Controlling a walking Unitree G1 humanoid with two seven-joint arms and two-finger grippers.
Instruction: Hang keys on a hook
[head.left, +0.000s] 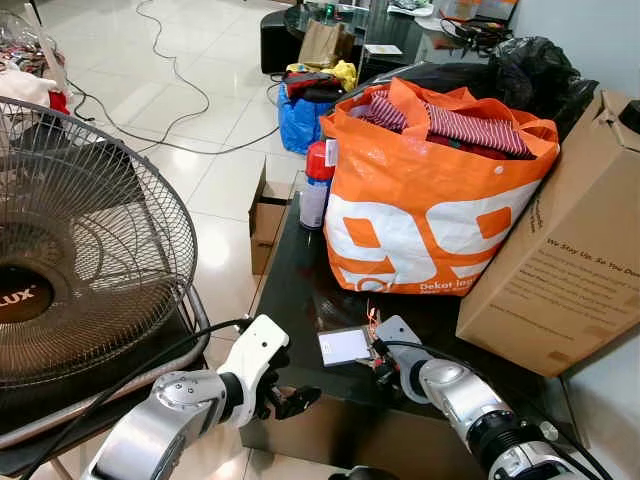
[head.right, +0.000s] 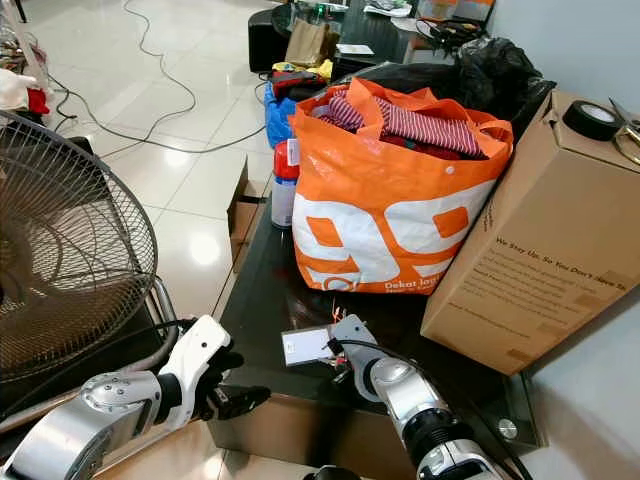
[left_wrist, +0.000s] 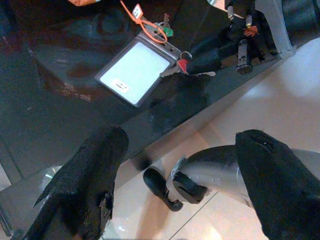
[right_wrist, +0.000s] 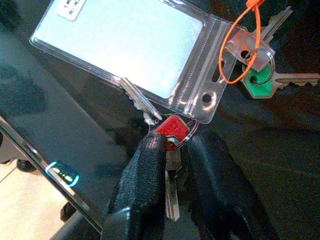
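right gripper (right_wrist: 172, 150) fingers pinch the red-capped silver keys (right_wrist: 172, 131) near the black glass table's (head.left: 300, 300) front edge; left gripper (left_wrist: 175, 170) spread apart; hanging remains.

The keys (right_wrist: 172, 145) lie flat on the dark glossy surface (right_wrist: 60, 135), near its front edge. The bunch holds a red-headed key on a metal ring, plain silver keys beside it, and a green-headed key (right_wrist: 257, 82) on a second ring further off. An orange plastic tie (right_wrist: 240, 35) loops through that second ring. A clear plastic card sleeve (right_wrist: 130, 50) with a pale card inside is joined to the bunch and lies flat beside the keys. The red-headed key sits pinched between the right hand's (right_wrist: 175, 152) two black fingers.
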